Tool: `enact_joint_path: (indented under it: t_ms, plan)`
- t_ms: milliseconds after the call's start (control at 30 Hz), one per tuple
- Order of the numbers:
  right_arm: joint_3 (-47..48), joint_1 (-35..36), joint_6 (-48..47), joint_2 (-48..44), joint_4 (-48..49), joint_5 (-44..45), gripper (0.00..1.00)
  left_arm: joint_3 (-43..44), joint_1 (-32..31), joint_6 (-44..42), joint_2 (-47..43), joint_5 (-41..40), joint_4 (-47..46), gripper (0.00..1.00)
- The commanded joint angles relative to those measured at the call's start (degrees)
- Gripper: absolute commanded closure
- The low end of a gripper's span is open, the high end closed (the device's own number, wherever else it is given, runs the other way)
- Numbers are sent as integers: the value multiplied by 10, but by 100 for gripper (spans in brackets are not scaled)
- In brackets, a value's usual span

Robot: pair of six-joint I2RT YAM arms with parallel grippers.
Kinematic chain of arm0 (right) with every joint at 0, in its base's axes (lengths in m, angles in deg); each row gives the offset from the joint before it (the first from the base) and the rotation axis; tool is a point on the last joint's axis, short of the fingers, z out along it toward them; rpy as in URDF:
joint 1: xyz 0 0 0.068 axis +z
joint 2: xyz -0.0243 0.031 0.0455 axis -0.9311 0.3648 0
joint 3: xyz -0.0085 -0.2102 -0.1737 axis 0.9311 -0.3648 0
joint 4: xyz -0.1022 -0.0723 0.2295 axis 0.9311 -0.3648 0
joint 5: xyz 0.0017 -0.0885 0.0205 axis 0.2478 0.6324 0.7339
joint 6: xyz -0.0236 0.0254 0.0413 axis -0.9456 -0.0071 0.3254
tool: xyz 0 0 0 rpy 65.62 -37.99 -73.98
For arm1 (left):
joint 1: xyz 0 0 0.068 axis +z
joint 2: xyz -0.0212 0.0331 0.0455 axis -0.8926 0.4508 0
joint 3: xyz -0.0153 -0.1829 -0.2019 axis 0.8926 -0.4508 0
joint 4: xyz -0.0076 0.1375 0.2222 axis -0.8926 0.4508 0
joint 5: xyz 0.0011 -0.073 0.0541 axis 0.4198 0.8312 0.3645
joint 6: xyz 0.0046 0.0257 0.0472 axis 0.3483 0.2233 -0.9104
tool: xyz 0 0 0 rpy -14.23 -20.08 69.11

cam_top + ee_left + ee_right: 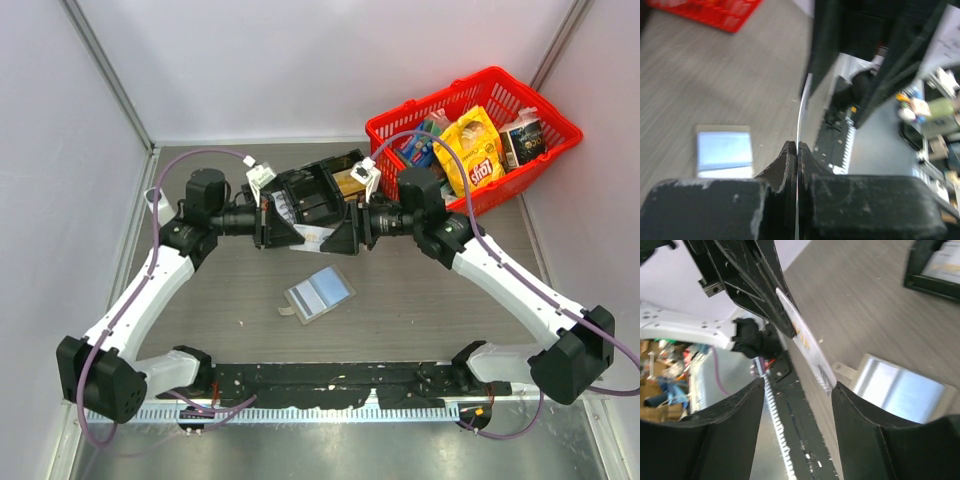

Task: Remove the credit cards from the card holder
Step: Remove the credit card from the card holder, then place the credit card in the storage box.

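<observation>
Above the bench [200, 300] centre, left hand [798, 146] clamped edge-on onto one credit card [805, 342] — right hand [799, 385] parted either side, likely mid-handover — while the card holder [318, 293] lies flat just below.

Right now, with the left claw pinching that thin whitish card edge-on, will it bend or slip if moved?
The thin whitish glossy card bows slightly above the left claw, so it is probably springy, not floppy. Its smooth printed face suggests that it could slide in a loose grip. Being so thin, it is likely very light.
</observation>
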State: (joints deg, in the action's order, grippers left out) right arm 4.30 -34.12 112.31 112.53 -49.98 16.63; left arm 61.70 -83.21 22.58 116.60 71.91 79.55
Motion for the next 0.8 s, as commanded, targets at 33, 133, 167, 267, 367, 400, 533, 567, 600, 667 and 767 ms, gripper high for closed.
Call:
enact_joint_path:
  t_ms: [33,133,167,267,367,400,533,567,600,667,767]
  plan:
    - [49,-13,-46,10,-72,155,35,61,25,-14,53,-261,76,100]
    - [56,-13,-59,21,-93,196,33,99,28,15,110,-394,111,100]
    - [58,-13,-61,26,-96,210,32,111,30,30,133,-433,119,100]
    - [65,-13,-75,36,-116,248,31,157,35,73,201,-496,150,100]
    - [71,-13,-87,39,-130,273,31,203,36,102,270,-540,176,100]
    - [71,-13,-89,39,-133,280,31,215,37,110,287,-548,180,100]
    - [68,-13,-96,35,-141,291,30,243,37,151,343,-550,163,100]
    - [67,-14,-96,33,-142,293,31,251,37,162,354,-555,163,100]
    - [65,-14,-99,32,-144,297,31,259,37,173,365,-561,164,100]
    - [63,-13,-101,29,-145,302,31,268,38,189,384,-557,161,100]
    - [60,-13,-104,25,-146,309,30,268,40,211,403,-526,144,100]
